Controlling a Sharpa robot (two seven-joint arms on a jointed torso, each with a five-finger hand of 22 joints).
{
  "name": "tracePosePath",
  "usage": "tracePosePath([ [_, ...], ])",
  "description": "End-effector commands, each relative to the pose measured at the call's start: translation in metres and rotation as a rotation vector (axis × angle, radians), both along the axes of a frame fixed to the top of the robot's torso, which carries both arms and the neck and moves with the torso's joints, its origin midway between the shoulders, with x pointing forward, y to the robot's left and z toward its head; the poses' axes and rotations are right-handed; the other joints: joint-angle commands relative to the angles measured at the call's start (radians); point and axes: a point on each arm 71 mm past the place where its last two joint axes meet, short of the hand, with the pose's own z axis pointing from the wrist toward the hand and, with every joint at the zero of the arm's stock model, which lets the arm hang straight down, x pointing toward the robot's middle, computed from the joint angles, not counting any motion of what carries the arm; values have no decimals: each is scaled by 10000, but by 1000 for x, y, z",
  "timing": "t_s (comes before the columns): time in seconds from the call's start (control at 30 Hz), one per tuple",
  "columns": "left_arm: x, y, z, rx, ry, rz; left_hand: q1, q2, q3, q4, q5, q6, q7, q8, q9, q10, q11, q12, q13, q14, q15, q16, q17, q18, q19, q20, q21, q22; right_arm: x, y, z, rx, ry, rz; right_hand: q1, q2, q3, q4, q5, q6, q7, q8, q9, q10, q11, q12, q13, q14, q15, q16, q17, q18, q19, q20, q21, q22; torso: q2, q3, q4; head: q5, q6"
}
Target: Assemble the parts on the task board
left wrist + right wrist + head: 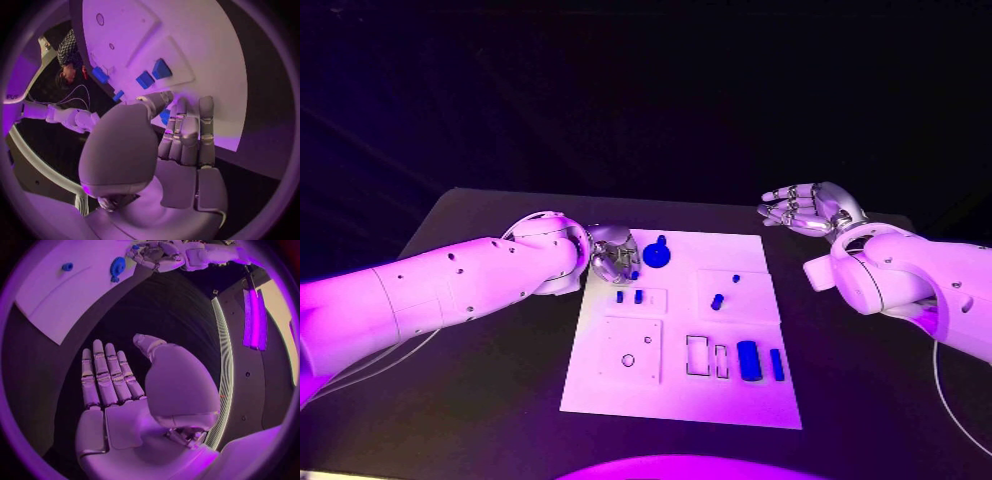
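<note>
The left hand (pixel 612 254) pinched a small blue part (pixel 164 116) over the task board (pixel 733 400); the right hand (pixel 805 209) hovered empty, fingers spread, above the tabletop (pixel 488 380).

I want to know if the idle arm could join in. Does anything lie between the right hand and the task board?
Nothing visible does. The right hand hovers open off the far right corner of the task board, with only bare black table between them. The left hand works at the board's far left corner.
</note>
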Motion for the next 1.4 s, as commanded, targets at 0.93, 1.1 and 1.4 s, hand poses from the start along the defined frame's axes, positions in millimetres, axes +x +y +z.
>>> tracePosePath([
  [0.93,4,53,24,-4962,35,2719,155,184,143,-148,9,330,73,79,36,-436,61,653,327,-854,17,-568,-1495,154,-138,12,-173,-83,-9,23,-11,-6798,-1059,4314,1068,105,-163,-2077,-13,2346,-140,57,-394,2618,-1183,-890,-26,4765,-1702,3048,2028,31,3832,-1803,4460,2554,0,0,-6,-417,68],
  [1.1,-5,55,29,-6793,951,3425,265,260,256,-248,53,406,89,118,46,-458,80,725,349,-916,20,-657,-1604,154,-154,7,-176,-86,-14,29,-14,-7900,-1312,4598,736,-9,-27,-2068,-14,2654,-220,-314,-602,3085,-1223,-1605,1,5039,-1765,5175,3639,81,3580,-1952,6081,3975,3,-7,0,-490,73],
  [1.4,-13,59,35,-7886,1155,3782,143,225,249,-232,32,424,115,140,49,-601,125,755,352,-1187,62,-852,-2073,145,-229,36,-219,-105,-17,37,-17,-9079,-1667,4610,414,-321,224,-1851,-23,2737,-235,-493,-626,3011,-1200,-2071,6,5132,-1696,8119,5990,116,3861,-1905,6622,4477,-5,-22,2,-453,69],
])
